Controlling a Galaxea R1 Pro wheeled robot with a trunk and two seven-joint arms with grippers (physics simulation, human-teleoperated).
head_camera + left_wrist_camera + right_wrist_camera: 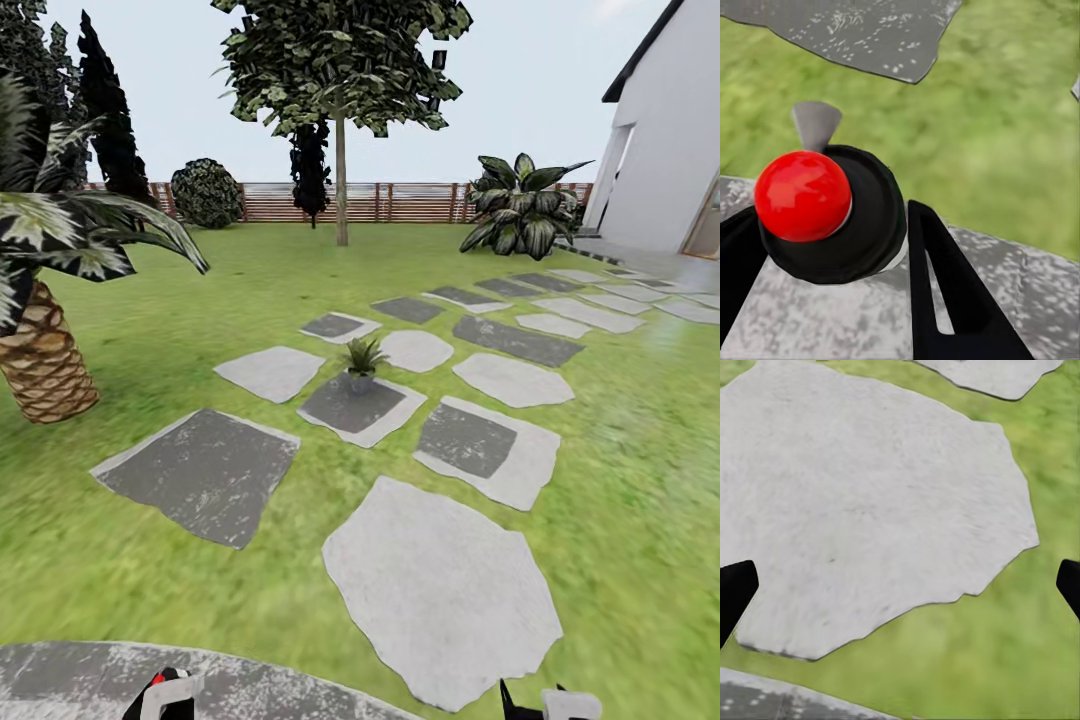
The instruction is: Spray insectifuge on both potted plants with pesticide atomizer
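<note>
The left claw is pinching the pesticide atomizer, its red-capped dark top seated between the black fingers, carried low over the paved patio, probably so it is ready to spray on arrival. The right claw is spread and holds nothing, hanging over a pale stepping stone. 1 potted plant stands ahead on a grey stone, well apart; the 2nd cannot be made out.
</note>
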